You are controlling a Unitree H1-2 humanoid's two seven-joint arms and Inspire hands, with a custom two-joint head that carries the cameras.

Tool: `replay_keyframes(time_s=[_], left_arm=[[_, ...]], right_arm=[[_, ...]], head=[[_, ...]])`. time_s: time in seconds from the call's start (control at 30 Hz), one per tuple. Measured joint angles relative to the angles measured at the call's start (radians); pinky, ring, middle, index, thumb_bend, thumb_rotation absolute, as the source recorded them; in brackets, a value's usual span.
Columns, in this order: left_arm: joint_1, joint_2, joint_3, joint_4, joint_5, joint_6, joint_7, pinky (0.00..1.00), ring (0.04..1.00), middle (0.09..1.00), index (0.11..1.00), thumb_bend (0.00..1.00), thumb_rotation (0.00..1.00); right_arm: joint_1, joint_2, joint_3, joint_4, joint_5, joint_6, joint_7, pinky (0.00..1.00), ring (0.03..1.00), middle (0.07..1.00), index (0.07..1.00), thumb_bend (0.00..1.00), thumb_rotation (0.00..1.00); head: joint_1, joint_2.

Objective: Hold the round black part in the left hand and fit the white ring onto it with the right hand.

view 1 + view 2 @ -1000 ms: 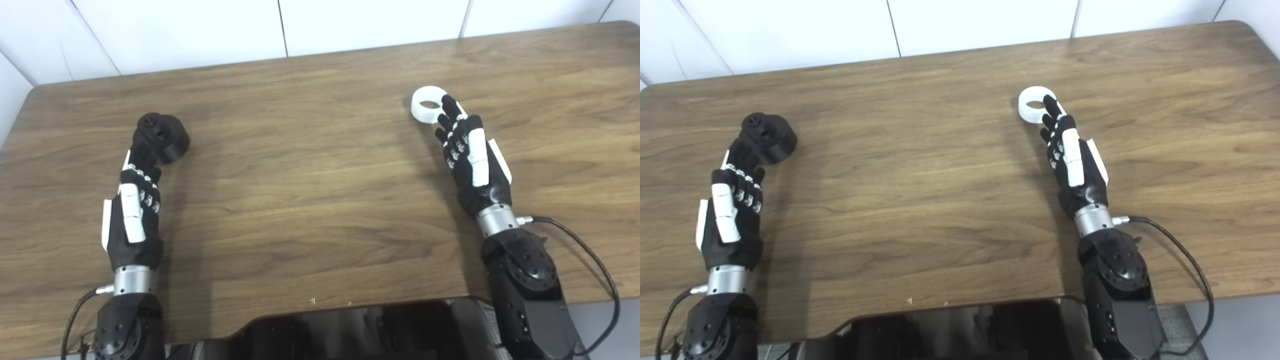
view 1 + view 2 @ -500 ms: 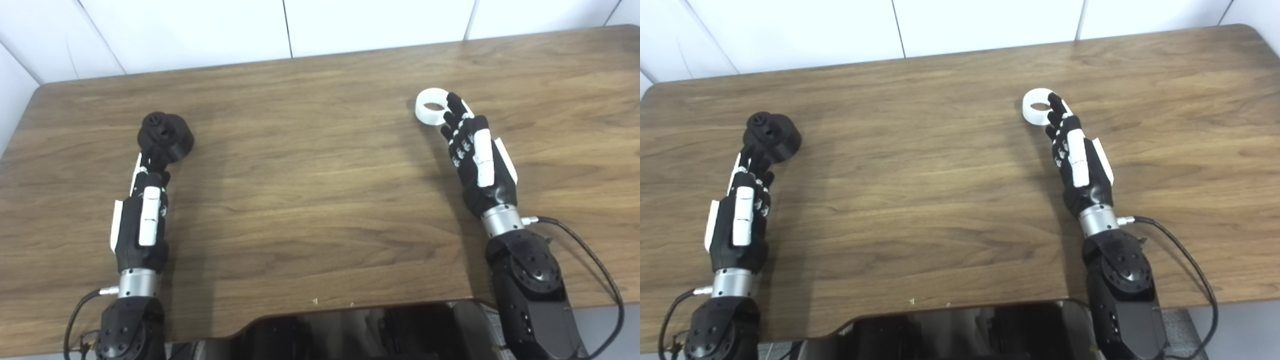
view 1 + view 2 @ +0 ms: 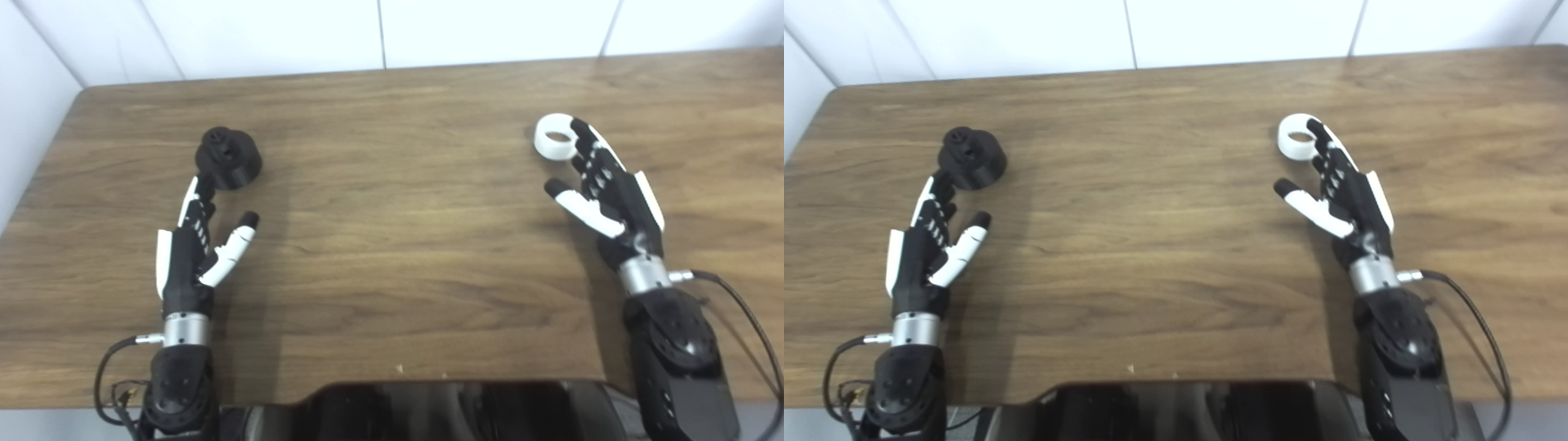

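Currently left hand spread empty beside round black part, right hand fingers wide, tips at white ring

You won't find any readable text, label, brand, number or sign here: nothing legible on the tabletop, on the round black part, on the white ring or on either robot hand.
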Motion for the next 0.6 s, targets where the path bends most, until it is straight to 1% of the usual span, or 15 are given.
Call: replay_keyframes(time_s=[0.03,0.1,0.13,0.17,0.23,0.27,0.37,0.43,0.47,0.5,0.57,0.6], left_arm=[[0.000,0.000,0.000,-0.001,0.010,0.011,0.006,0.95,0.980,0.977,0.952,0.81,0.40],[-0.001,-0.001,0.001,-0.010,0.023,0.038,0.015,0.94,0.976,0.976,0.952,0.83,0.39],[-0.002,-0.001,0.001,-0.016,0.025,0.050,0.016,0.92,0.968,0.974,0.948,0.84,0.38],[-0.003,-0.001,0.002,-0.023,0.028,0.053,0.018,0.91,0.969,0.979,0.946,0.84,0.35],[-0.006,-0.001,0.005,-0.031,0.029,0.054,0.020,0.87,0.956,0.978,0.945,0.84,0.33],[-0.009,-0.001,0.008,-0.032,0.029,0.055,0.021,0.86,0.951,0.977,0.945,0.84,0.32],[-0.015,0.001,0.011,-0.036,0.029,0.056,0.022,0.87,0.960,0.982,0.947,0.84,0.31],[-0.017,0.003,0.013,-0.036,0.029,0.058,0.022,0.88,0.962,0.981,0.947,0.84,0.31],[-0.018,0.003,0.015,-0.036,0.029,0.058,0.022,0.93,0.981,0.991,0.956,0.83,0.31],[-0.018,0.003,0.015,-0.036,0.029,0.058,0.022,0.95,0.991,0.996,0.960,0.83,0.31],[-0.018,0.006,0.016,-0.035,0.029,0.058,0.021,0.96,0.998,0.999,0.964,0.83,0.31],[-0.018,0.009,0.017,-0.034,0.029,0.058,0.021,0.96,0.999,1.000,0.965,0.82,0.31]], right_arm=[[-0.002,-0.003,-0.001,0.006,0.001,-0.006,0.000,0.99,1.000,0.982,0.907,0.81,0.36],[-0.009,-0.007,-0.003,0.016,0.002,-0.016,0.001,0.99,1.000,0.980,0.905,0.81,0.37],[-0.013,-0.012,-0.003,0.020,0.002,-0.020,0.002,0.99,1.000,0.978,0.905,0.82,0.37],[-0.017,-0.018,-0.003,0.027,0.003,-0.025,0.004,0.99,1.000,0.980,0.904,0.83,0.37],[-0.025,-0.027,-0.004,0.041,0.007,-0.037,0.009,0.99,1.000,0.977,0.901,0.85,0.39],[-0.031,-0.031,-0.004,0.049,0.006,-0.043,0.012,0.99,1.000,0.976,0.900,0.86,0.40],[-0.034,-0.035,-0.003,0.053,0.001,-0.052,0.013,0.97,0.991,0.967,0.896,0.86,0.41],[-0.034,-0.035,-0.001,0.055,-0.007,-0.057,0.013,0.97,0.989,0.966,0.896,0.85,0.41],[-0.035,-0.035,-0.001,0.055,-0.010,-0.058,0.013,0.97,0.986,0.961,0.893,0.85,0.42],[-0.035,-0.035,0.000,0.056,-0.015,-0.060,0.013,0.96,0.983,0.958,0.891,0.85,0.43],[-0.035,-0.035,0.004,0.057,-0.032,-0.067,0.012,0.95,0.978,0.954,0.890,0.84,0.44],[-0.035,-0.035,0.006,0.057,-0.040,-0.072,0.011,0.95,0.977,0.954,0.889,0.84,0.45]], head=[[0.033,-0.015],[0.034,-0.015],[0.044,-0.026],[0.051,-0.034],[0.049,-0.054],[0.049,-0.054],[0.041,-0.080],[0.041,-0.080],[0.041,-0.080],[0.038,-0.106],[0.038,-0.112],[0.047,-0.130]])
